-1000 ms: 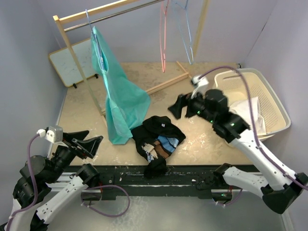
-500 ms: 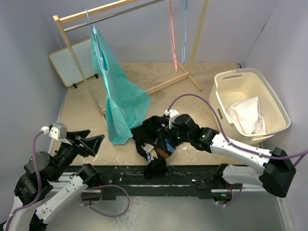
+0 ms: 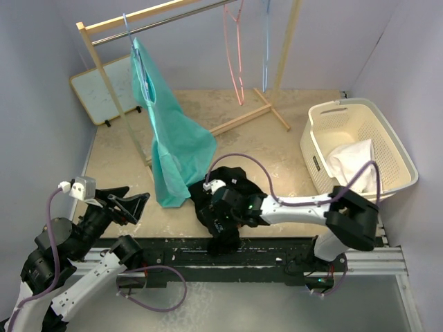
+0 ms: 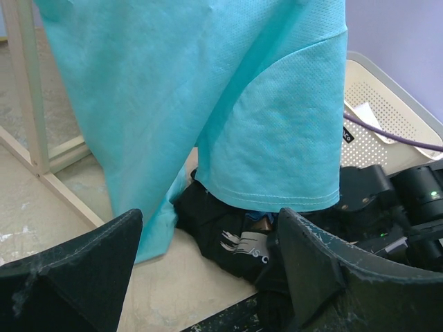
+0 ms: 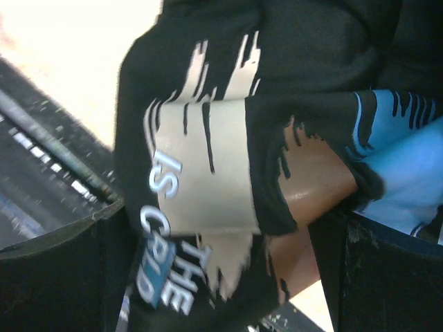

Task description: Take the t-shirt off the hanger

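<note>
The teal t-shirt (image 3: pixel 173 142) hangs on a light blue hanger (image 3: pixel 129 34), which is hooked over the metal rail (image 3: pixel 166 21) of a wooden garment rack (image 3: pixel 104 76) at the far left of the table (image 3: pixel 277 149). The shirt's neck is at the hanger. Its body falls in a long drape, and the lower hem reaches the table surface just beside a black printed garment (image 3: pixel 235 181) that lies crumpled near the front edge. The left tool (image 4: pixel 208 221) is raised at the near left, clear of the table, and points toward the shirt. Its fingers (image 4: pixel 76 270) stand wide apart with nothing between them, and in the left wrist view the shirt's hem and sleeve hang well beyond the fingertips without contact. The right arm reaches low across the front of the table, and the right tool (image 5: pixel 221 235) is down on the black garment. Its jaws are spread wide, one finger on each side of the garment's cream, tan and blue print with white lettering. Fabric lies between the fingers, but no pinch on it can be seen. A cream laundry basket (image 3: pixel 317 159) stands at the right of the table, well apart from the rack, with a white cloth (image 3: pixel 354 164) inside it.
</note>
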Robot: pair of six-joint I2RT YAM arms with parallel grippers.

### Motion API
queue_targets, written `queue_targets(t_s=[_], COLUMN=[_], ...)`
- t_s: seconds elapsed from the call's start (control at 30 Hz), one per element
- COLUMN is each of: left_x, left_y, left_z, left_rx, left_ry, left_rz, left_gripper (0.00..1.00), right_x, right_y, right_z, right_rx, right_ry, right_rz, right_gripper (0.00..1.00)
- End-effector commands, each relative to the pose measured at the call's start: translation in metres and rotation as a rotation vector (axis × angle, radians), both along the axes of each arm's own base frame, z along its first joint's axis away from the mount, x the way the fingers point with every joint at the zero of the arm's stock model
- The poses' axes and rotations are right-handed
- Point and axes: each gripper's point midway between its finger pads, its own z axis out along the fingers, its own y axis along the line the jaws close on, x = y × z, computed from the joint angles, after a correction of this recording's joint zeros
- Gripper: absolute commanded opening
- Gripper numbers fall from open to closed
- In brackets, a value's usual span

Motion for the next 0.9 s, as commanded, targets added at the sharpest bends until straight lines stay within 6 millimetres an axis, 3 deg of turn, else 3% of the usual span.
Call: queue_targets(t_s=[0.0,0.07,0.13,0.23,0.33,0.43,0.53,0.67,0.8,0.87], left_x=[0.002,0.001,0.001,0.000,0.001,0.000,0.000,0.000,0.000,-0.001], left_y=[0.002,0.003,0.004,0.004,0.004,0.004,0.005,0.004,0.004,0.004], left_z=[0.006,0.006,0.006,0.007,0.007,0.007,0.007,0.007,0.007,0.008], left_rx=[-0.026,-0.030,-0.032,-0.036,-0.036,-0.036,-0.037,-0.035,-0.036,-0.037], left_ry=[-0.004,-0.006,-0.007,-0.010,-0.009,-0.009,-0.012,-0.012,-0.015,-0.016], left_rz=[0.019,0.023,0.024,0.026,0.026,0.026,0.026,0.023,0.020,0.021], left_gripper=[0.82,0.82,0.82,0.82,0.82,0.82,0.82,0.82,0.82,0.82], right_x=[0.022,0.028,0.036,0.052,0.079,0.113,0.145,0.171,0.191,0.197], right_y=[0.000,-0.013,-0.014,-0.022,-0.047,-0.088,-0.139,-0.215,-0.282,-0.303], right_z=[-0.021,-0.036,-0.035,-0.010,0.026,0.071,0.135,0.227,0.282,0.303], right_rx=[-0.118,-0.206,-0.207,-0.157,-0.101,0.008,0.132,0.140,0.087,0.071], right_ry=[-0.055,-0.061,-0.087,-0.146,-0.187,-0.216,-0.321,-0.507,-0.587,-0.612], right_rz=[-0.149,-0.235,-0.281,-0.361,-0.473,-0.594,-0.710,-0.887,-1.023,-1.101], right_gripper=[0.99,0.89,0.66,0.00,0.00,0.00,0.00,0.00,0.00,0.00])
